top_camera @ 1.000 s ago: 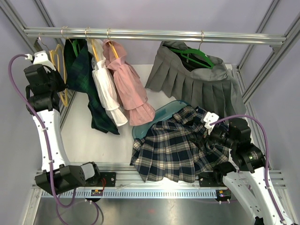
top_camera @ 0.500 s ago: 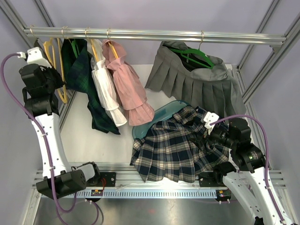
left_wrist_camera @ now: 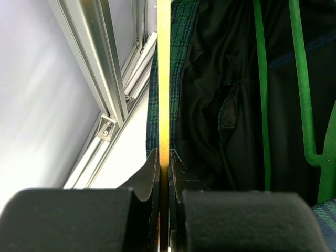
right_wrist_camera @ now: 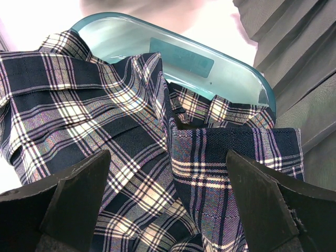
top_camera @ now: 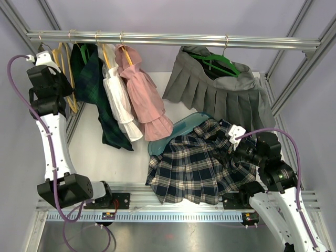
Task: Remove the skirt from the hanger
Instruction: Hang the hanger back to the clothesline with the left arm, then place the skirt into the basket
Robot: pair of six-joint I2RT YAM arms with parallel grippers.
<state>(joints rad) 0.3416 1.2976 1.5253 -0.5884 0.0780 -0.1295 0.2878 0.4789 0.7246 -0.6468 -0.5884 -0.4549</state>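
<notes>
While the left gripper (left_wrist_camera: 164,163) pinches the yellow hanger (left_wrist_camera: 164,79) tight, the plaid skirt (right_wrist_camera: 105,121) lies under the wide-open right gripper (right_wrist_camera: 168,157), over the teal bin (right_wrist_camera: 210,68); swinging the hanger could snag the dark garment (left_wrist_camera: 220,105) beside it

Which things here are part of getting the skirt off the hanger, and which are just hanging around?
Job: yellow hanger, pinched in the left gripper; plaid skirt, lying over the bin; right gripper, open above it.
Bystanders: grey skirt on green hanger; pink garment; white garment; dark green garment; rail.
</notes>
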